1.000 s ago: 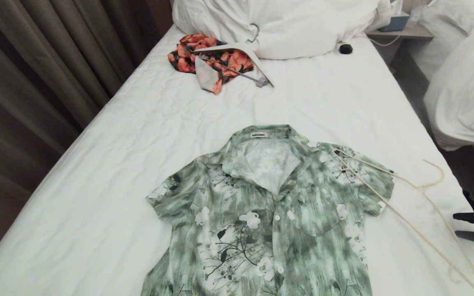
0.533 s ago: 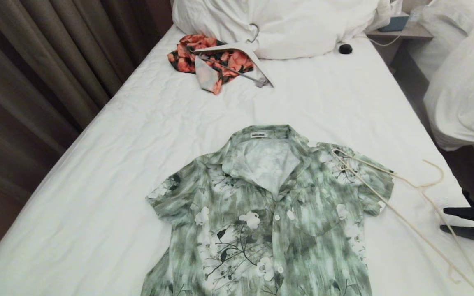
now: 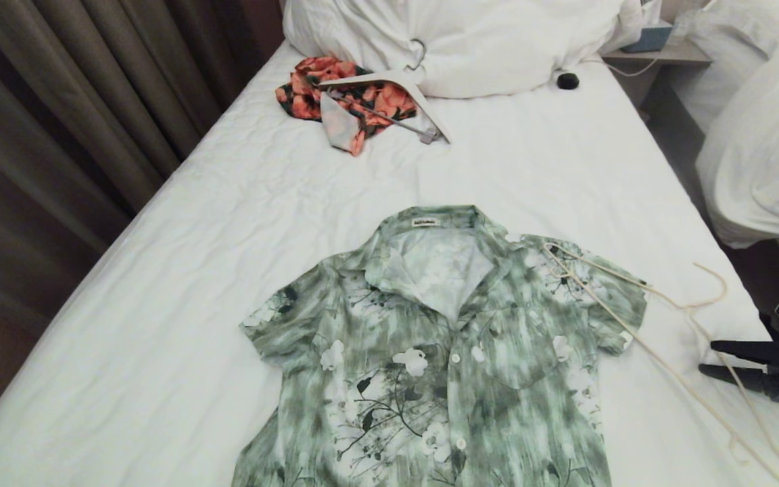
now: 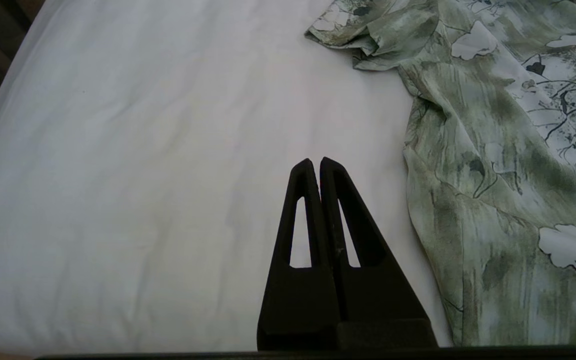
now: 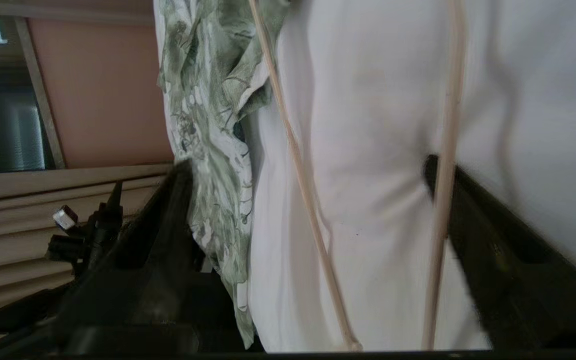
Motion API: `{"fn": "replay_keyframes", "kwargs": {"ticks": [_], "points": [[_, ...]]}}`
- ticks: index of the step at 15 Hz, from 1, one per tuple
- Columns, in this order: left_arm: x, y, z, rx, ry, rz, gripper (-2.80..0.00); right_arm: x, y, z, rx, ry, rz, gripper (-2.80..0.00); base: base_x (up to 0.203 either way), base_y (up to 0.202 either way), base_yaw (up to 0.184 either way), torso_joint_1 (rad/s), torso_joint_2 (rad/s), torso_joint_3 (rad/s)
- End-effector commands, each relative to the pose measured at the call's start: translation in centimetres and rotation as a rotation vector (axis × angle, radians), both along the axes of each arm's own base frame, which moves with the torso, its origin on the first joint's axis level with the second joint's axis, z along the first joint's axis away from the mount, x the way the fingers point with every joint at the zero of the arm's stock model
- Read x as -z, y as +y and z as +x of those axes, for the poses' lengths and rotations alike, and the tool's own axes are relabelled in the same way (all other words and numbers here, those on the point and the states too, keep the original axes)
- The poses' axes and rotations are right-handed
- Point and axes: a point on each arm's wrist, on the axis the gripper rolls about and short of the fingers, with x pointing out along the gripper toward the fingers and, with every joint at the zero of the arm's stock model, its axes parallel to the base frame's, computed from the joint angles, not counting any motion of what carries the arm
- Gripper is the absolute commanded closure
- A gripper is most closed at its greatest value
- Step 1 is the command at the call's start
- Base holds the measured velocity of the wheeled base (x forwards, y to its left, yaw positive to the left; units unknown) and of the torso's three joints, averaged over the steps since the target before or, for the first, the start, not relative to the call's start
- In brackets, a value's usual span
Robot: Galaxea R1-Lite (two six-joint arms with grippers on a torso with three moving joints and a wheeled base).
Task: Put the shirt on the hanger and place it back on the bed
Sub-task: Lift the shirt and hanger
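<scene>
shirt hem cropped, right gripper half off-frame

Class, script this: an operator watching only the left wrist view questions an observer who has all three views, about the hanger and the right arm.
Operator: I see only the shirt and white sheet. Where is the hanger?
Observer: The hanger lies on the bed on the robot's right, one end resting on top of the shirt's shoulder, hook pointing to the bed's edge.
Operator: Is the right arm at it?
Observer: Yes. The right gripper is at the hanger's outer wire, near the bed's right edge.
Operator: Gripped?
Observer: No, its fingers stand open.
</scene>
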Motion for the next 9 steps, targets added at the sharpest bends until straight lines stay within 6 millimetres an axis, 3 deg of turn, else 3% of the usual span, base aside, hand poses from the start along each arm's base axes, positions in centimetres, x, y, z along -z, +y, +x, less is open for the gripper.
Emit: {"fn": "replay_keyframes", "kwargs": {"ticks": [1, 6, 9], "points": [[0.0, 0.0, 0.0, 0.0, 0.001, 0.0, 0.0, 0.2, 0.1, 0.0, -0.002, 0.005, 0.011, 0.0, 0.0, 0.0, 0.0, 0.0, 0.0, 0.0], [0.0, 0.0, 0.0, 0.0, 0.001, 0.0, 0.0, -0.3, 0.2, 0.1, -0.008, -0.012, 0.001, 0.0, 0.0, 0.0, 0.0, 0.0, 0.0, 0.0], [0.0, 0.0, 0.0, 0.0, 0.0, 0.0, 0.0, -1.6, 0.4, -0.1, -0.013, -0.06, -0.036, 0.0, 0.0, 0.0, 0.0, 0.0, 0.0, 0.0]]}}
